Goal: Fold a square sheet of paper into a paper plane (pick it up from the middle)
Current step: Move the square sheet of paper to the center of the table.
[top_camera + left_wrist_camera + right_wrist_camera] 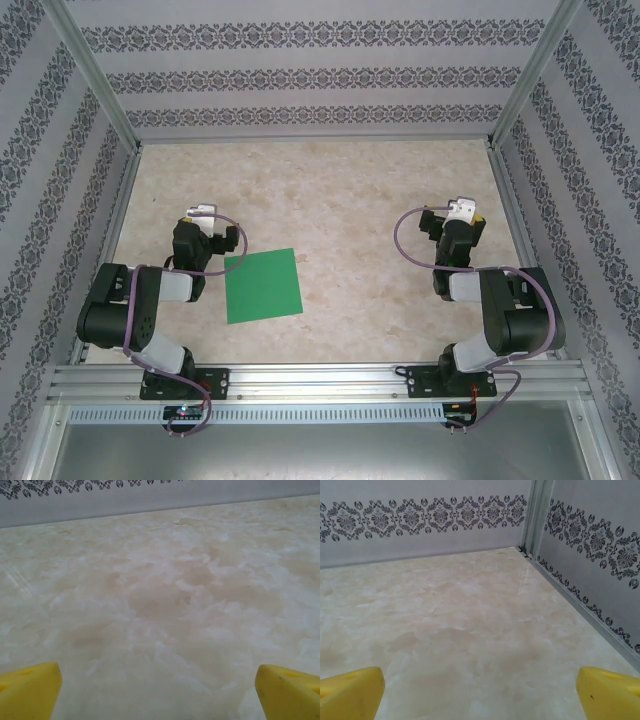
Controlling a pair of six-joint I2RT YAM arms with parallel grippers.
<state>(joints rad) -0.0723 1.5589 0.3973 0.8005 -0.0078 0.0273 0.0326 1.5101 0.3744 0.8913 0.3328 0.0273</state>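
The square sheet of paper (262,286) lies flat on the table, bright green and unfolded, just right of my left arm's forearm. My left gripper (200,214) hovers beyond the sheet's far left corner, apart from it. Its yellow fingertips (27,691) stand wide open over bare tabletop, my left gripper (159,695) holding nothing. My right gripper (462,209) is far to the right, near the right wall. It too is open, with yellow fingertips (350,694) wide apart and my right gripper (480,695) empty. The paper plane is out of view.
The marble-patterned tabletop (340,200) is ringed by patterned walls on metal posts. The right wall's rail (580,605) runs close beside my right gripper. An aluminium rail (320,380) with both arm bases borders the near edge.
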